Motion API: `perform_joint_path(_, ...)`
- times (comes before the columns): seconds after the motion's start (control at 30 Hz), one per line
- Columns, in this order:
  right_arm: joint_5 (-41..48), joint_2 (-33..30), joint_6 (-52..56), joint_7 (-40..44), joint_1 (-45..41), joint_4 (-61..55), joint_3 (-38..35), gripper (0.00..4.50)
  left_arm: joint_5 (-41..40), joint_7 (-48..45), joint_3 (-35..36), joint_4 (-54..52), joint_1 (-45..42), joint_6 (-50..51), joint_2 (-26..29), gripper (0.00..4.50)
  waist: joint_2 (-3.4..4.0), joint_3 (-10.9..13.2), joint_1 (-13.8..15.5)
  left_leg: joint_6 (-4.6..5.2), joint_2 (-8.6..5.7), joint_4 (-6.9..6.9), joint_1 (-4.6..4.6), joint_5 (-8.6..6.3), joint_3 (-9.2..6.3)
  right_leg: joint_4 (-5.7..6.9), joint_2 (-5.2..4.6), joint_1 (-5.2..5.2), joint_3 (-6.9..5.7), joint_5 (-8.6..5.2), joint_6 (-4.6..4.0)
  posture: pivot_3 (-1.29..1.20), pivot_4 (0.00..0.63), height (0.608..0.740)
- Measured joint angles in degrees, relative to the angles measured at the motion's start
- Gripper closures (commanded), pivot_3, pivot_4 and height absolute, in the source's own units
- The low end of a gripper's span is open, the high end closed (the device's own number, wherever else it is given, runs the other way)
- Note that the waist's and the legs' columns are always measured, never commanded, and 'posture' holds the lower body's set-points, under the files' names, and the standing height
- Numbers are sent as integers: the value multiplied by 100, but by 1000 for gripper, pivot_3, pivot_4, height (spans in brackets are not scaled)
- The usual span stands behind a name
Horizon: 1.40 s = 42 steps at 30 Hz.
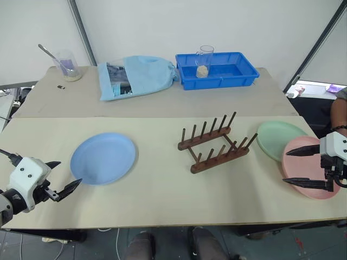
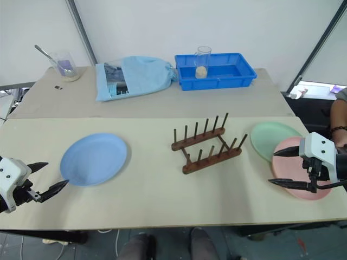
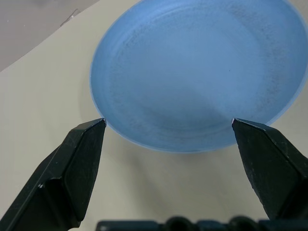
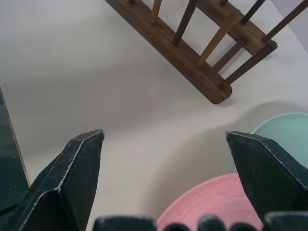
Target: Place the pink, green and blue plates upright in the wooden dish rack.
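Centrally, the wooden dish rack (image 1: 214,143) stood on the pale worktop (image 1: 157,195) with nothing between its pegs, its two bars running at a slant. The blue plate (image 1: 103,158) lay flat well to the rack's left. The green plate (image 1: 280,139) lay flat just to the rack's right, and the pink plate (image 1: 309,165) lay beside it nearer the front edge, its rim overlapping the green one's rim.

The left tool (image 1: 61,177) hovered just off the blue plate's near-left rim, its two black fingers spread wide and empty; in the left wrist view the plate's edge sat between the fingertips (image 3: 86,144). The right tool (image 1: 297,166) hung over the pink plate, fingers likewise spread wide with nothing pinched; whether they touched the plate could not be told.

Along the back of the worktop stood a deep blue tray (image 1: 217,69) with a clear glass (image 1: 204,61) in it, a light blue cloth bag (image 1: 135,77) to its left, and a clear cup holding a spoon (image 1: 66,65) at the far left. A person's arm (image 1: 339,114) showed at the right edge.
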Motion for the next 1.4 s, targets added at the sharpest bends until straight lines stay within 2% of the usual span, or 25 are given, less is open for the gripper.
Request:
perform_joint_path(0.63,-121,-154,0,133,267,13,-43,31,-216,-595,249,146,101,-94,-4,0,0,0,5,0,0,0,0,0,1,-1,-2,-1,0,0,0,0,150,737)
perform_joint_path(1.1,-241,-174,-94,130,747,152,-505,31,-214,-700,188,253,102,-288,-41,0,0,0,-2,-1,1,0,5,0,3,1,-1,1,1,0,0,0,150,737)
perform_joint_path(1.27,-231,-171,-82,100,934,9,-667,31,-289,-740,-147,-29,-108,-214,-41,0,0,0,15,-1,-1,0,4,0,3,1,-2,3,1,0,0,0,150,737)
perform_joint_path(1.4,31,-44,262,-43,1069,-864,-931,31,-360,-594,-1162,-775,-710,-9,-163,0,2,-3,40,-2,-2,1,3,0,3,1,-1,9,2,2,3,0,150,737)
